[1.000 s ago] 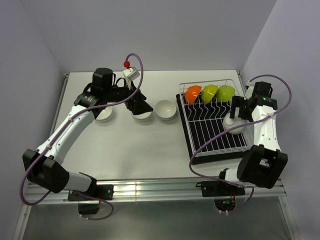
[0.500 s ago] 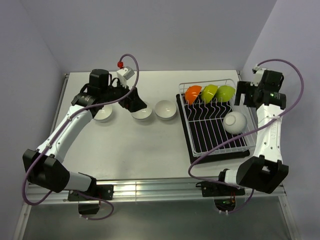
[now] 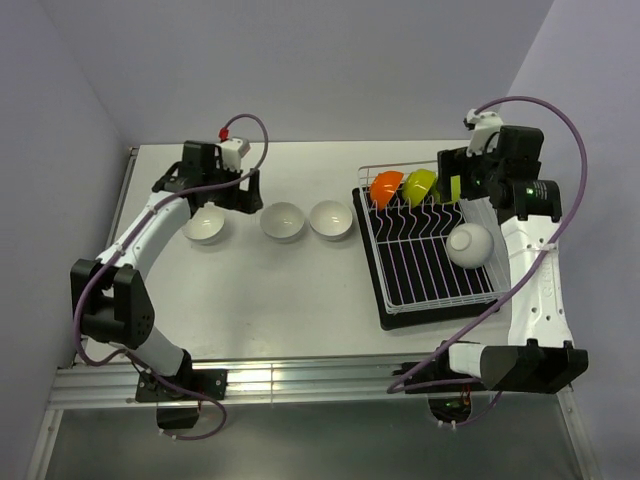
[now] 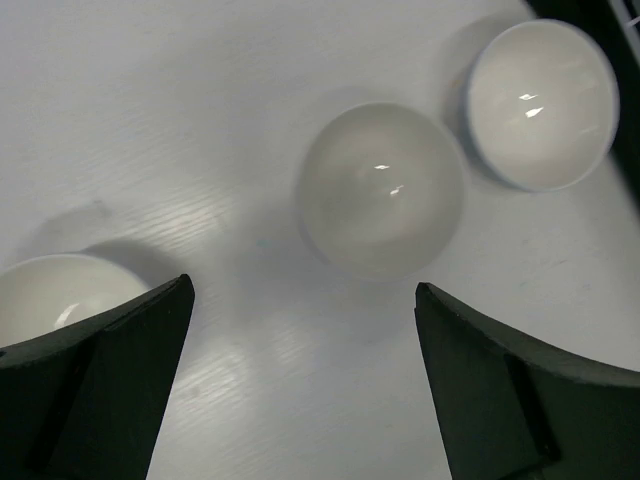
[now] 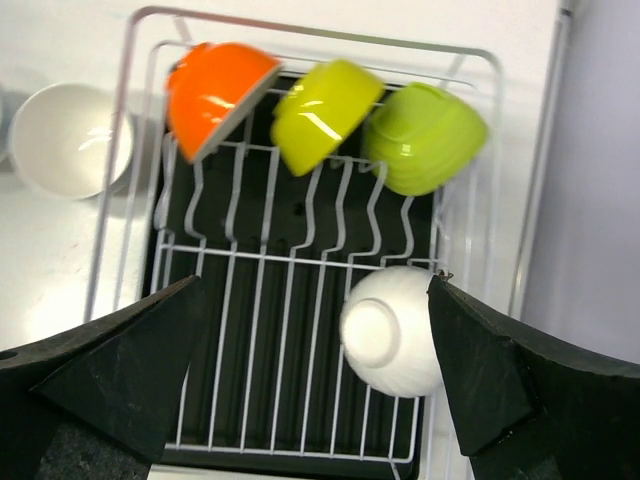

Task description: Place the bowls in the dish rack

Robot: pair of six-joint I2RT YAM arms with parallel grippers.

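White tabletop (image 3: 260, 290): three white bowls (image 3: 282, 221) left of dish rack (image 3: 425, 268); glossy, likely slippery, breakable, so pinch rim. Jaws of left gripper (image 4: 302, 290), right gripper (image 5: 312, 285) spread, empty.

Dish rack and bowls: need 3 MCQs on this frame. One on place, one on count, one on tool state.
1. Where in the dish rack does the racked white bowl lie?
A) on the right side, closer to the arms than the coloured row
B) between orange and green
C) on the left edge

2. How many white bowls stand on the table outside the rack?
A) two
B) three
C) four

3. The tools are:
A) both open, empty
B) left shut on a bowl
C) right shut on a bowl

1A: it lies apart from the orange bowl and green bowls at the far end.
2B: three stand in a row left of the rack.
3A: left tool and right tool are spread, gripping nothing.
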